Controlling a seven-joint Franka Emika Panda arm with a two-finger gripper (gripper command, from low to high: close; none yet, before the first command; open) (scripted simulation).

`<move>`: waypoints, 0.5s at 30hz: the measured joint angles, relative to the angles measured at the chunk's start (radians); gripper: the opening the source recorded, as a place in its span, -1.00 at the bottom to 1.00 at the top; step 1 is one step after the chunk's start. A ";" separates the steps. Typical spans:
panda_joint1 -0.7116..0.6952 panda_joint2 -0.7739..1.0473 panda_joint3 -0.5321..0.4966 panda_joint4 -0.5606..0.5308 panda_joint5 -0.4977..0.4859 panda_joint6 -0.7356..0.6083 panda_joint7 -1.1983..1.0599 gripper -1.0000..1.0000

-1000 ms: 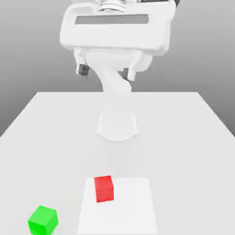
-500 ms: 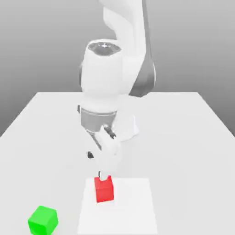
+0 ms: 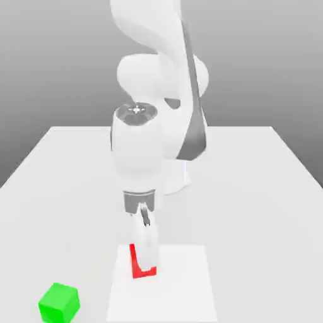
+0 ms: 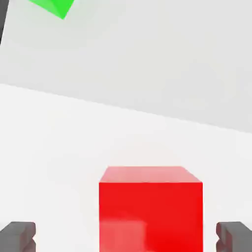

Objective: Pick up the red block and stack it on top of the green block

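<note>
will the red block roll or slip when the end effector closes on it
Probably not roll: the red block is a flat-faced cube resting on the table. Its plain parallel sides likely suit the open end effector straddling it. It looks rigid, so unlikely to deform.

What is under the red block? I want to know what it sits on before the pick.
The red block rests on a lighter white square patch of the table. Its underside is hidden, and the tool covers most of it in the exterior view.

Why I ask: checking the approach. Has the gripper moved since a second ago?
Yes. In the exterior view the gripper has come down from high above the table to the red block, open jaws either side of it.
</note>
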 joint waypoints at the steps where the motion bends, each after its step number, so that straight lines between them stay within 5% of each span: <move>1: 0.013 0.017 -0.018 0.001 -0.020 0.014 0.014 0.00; 3: 0.043 0.052 -0.058 0.003 -0.059 0.042 0.041 0.00; 4: 0.059 0.070 -0.079 0.003 -0.078 0.056 0.054 -1.00; 15: 0.021 0.016 -0.024 0.001 -0.013 0.015 0.009 -1.00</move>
